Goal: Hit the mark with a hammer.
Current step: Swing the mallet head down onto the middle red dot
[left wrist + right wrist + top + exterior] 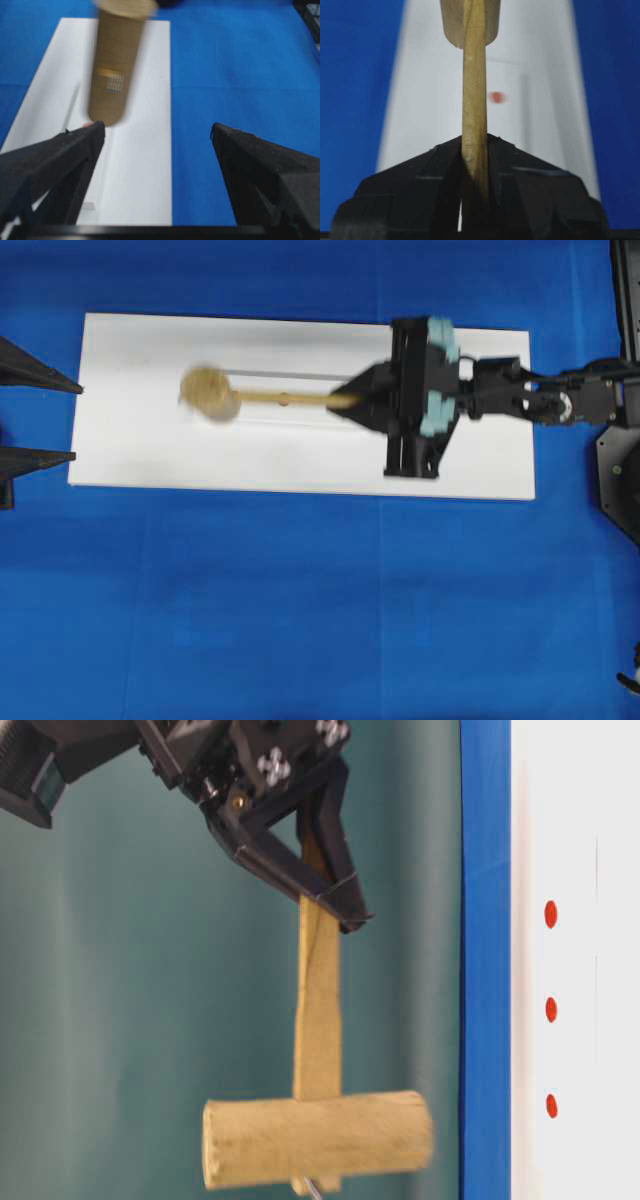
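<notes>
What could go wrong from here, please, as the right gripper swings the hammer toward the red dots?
1. Three red dots sit close together on the white board; the wide head of the hammer could strike a neighbour instead of the mark, which I cannot single out here.
2. The right gripper pinches only the end of the thin handle, so impact might twist or loosen it.

Tan hammer point(318, 1135); white board point(150, 460); blue cloth point(300, 620).

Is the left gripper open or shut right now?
Open. In the left wrist view the left gripper has its two black fingers spread wide apart with nothing between them.
</notes>
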`<state>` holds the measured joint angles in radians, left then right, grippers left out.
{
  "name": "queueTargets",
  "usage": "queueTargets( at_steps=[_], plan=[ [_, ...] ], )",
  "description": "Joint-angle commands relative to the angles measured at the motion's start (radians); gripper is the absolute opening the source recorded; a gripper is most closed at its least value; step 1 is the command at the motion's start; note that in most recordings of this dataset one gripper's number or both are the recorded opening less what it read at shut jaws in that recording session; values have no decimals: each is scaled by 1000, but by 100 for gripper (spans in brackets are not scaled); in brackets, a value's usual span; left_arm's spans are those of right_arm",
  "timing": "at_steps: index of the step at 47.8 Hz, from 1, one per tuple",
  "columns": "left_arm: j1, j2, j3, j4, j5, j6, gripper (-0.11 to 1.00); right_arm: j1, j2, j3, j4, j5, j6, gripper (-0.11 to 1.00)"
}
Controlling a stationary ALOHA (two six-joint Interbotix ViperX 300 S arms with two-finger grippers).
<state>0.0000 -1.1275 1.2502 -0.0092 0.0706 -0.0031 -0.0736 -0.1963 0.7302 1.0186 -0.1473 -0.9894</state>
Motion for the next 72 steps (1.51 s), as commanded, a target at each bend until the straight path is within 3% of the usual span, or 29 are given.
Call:
queueTargets(
  at_steps=[1, 30, 47, 61, 72],
  plan=[
    [3, 11, -12, 2, -6, 3, 84, -23, 0, -25, 3, -20, -2, 3],
    [2, 11, -12, 2, -6, 3, 84, -38, 32, -38, 3, -14, -3, 3],
    [2, 12, -11, 2, -6, 2, 84, -40, 250, -29, 61, 8, 2, 3],
    [3, 12, -11, 2, -6, 0, 84, -40, 181, -28, 58, 3, -6, 3],
    [2, 12, -9, 2, -6, 0, 84, -38, 34, 6, 55, 3, -11, 3]
  ],
)
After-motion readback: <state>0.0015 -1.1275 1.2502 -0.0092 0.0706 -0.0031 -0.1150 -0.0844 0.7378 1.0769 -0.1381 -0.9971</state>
